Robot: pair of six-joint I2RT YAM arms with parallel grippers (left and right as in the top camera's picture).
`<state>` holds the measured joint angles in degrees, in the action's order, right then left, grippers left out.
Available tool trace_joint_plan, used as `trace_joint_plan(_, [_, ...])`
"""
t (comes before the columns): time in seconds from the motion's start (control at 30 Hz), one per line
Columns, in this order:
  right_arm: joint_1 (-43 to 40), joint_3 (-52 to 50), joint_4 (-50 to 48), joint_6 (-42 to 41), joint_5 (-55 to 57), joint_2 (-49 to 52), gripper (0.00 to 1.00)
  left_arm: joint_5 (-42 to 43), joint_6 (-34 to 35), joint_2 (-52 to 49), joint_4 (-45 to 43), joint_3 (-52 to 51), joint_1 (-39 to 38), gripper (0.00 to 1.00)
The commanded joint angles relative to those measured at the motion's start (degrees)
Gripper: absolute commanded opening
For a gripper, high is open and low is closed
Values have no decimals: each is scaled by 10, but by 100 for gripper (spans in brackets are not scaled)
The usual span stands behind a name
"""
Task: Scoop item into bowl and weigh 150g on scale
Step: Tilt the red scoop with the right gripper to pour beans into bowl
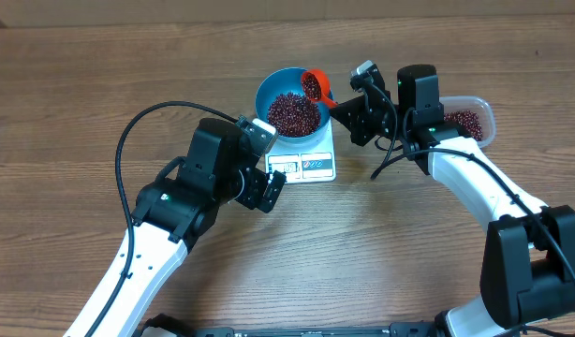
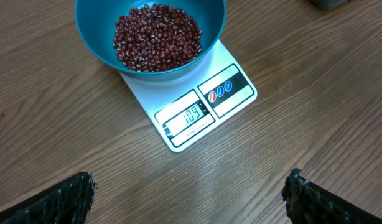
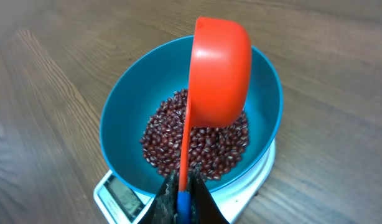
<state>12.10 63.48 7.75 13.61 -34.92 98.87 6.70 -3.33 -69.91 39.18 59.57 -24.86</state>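
A blue bowl [image 1: 289, 105] holding a heap of dark red-brown beans [image 1: 293, 113] stands on the white scale [image 1: 304, 161]. In the left wrist view the bowl [image 2: 91, 31] and the beans [image 2: 157, 37] sit above the scale [image 2: 203, 109], whose display is lit. My right gripper [image 3: 183, 186] is shut on the handle of an orange scoop [image 3: 219, 71], which is tipped on its side over the bowl [image 3: 125, 115]; overhead the scoop [image 1: 316, 86] hangs over the bowl's right rim with beans in it. My left gripper [image 2: 190, 193] stands open over bare table in front of the scale.
A clear plastic container [image 1: 473, 120] with more beans sits at the right, partly behind the right arm [image 1: 428, 122]. The left arm [image 1: 208, 178] lies just left of the scale. Wooden table surrounds everything.
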Motion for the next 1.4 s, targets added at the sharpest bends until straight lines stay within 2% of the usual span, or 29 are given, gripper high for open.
trace_joint_plan(0.0, [2,2,-4,93,8,0,4,4,6,-3,-2,0,1,100])
trace_joint_plan(0.3, [2,2,-4,173,8,0,4,4,6,-3,-2,0,1,100])
trace_joint_plan(0.53, [2,2,1,287,8,0,4,4,6,-3,-2,0,1,100])
trace_joint_plan(1.37, [2,2,3,287,8,0,4,4,6,-3,-2,0,1,100])
